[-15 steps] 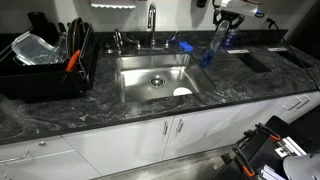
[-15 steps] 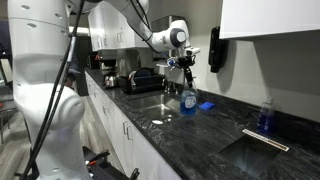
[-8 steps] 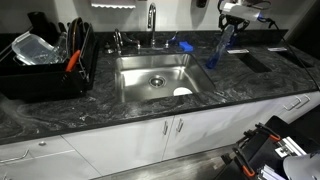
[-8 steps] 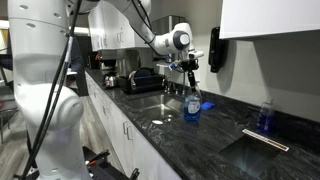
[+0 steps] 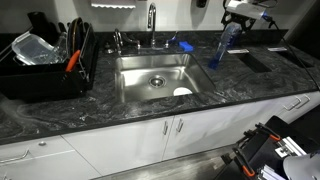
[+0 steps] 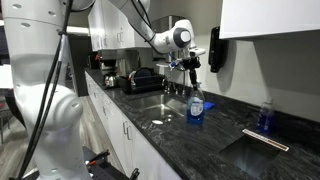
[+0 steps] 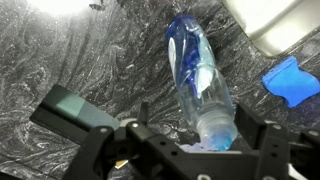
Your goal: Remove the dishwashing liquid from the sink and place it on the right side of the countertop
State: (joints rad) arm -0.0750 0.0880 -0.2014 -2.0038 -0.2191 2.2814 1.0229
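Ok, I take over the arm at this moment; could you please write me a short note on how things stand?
Tool: opening at the neck of the dishwashing liquid.
Bottle: out of the sink, upright, over the countertop beside the basin. I cannot tell whether its base touches the stone.
Done: lifted out of the sink and carried to the side.
Left: finish opening the tool, withdraw.

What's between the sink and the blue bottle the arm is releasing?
Nothing: just bare countertop between sink and bottle, as shown in an exterior view.
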